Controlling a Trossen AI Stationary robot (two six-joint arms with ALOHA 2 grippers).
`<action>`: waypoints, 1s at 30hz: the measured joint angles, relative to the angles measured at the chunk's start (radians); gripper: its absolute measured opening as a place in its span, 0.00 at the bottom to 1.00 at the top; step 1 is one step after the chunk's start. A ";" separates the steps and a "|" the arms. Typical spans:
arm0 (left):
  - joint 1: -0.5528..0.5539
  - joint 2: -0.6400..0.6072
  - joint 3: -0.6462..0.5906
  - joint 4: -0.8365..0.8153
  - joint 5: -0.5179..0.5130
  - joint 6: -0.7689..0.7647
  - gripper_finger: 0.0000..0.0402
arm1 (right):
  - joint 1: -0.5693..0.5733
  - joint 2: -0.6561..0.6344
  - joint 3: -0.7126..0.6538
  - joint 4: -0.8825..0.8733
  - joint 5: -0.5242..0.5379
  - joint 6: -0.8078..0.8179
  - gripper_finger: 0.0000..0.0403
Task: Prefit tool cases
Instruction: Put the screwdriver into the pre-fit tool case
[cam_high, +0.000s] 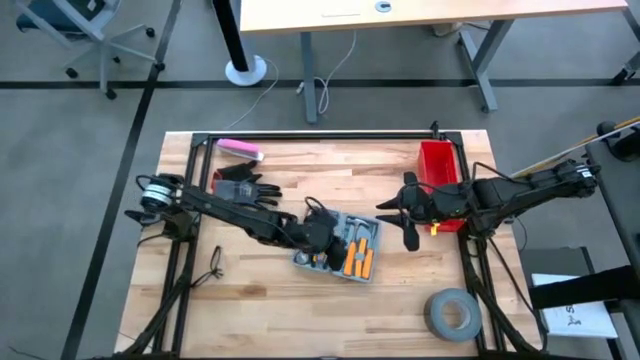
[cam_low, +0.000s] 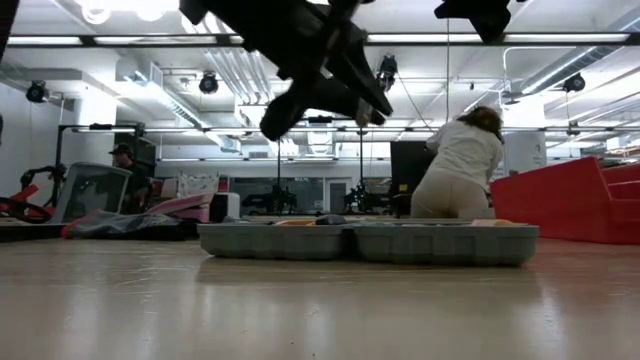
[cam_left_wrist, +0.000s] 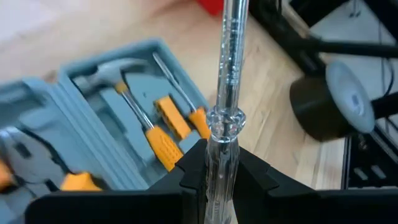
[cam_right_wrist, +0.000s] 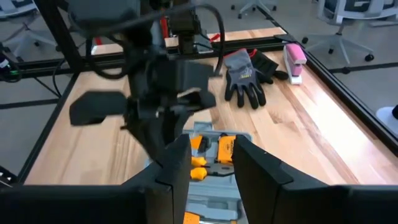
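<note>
The left gripper (cam_left_wrist: 214, 180) pinches a clear-handled screwdriver (cam_left_wrist: 229, 74) above the open tool case (cam_high: 340, 248) at mid-table. Align its shaft with an empty slot before lowering. The right gripper (cam_right_wrist: 211, 163), mostly shut and empty, hovers beside the red bin (cam_high: 440, 165).

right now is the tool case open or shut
Open. The tool case lies spread flat on the table, both halves side by side in the low view, with orange-handled tools showing in its slots.
</note>
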 joint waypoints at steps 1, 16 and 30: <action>0.003 0.019 0.016 -0.010 0.013 0.000 0.11 | 0.000 0.000 0.000 0.000 0.000 0.000 0.24; 0.033 0.220 0.283 -0.278 0.167 -0.026 0.11 | 0.039 0.001 -0.001 -0.010 -0.002 -0.002 0.26; 0.035 0.271 0.329 -0.420 0.221 -0.136 0.10 | 0.061 0.000 -0.002 -0.040 -0.002 0.014 0.22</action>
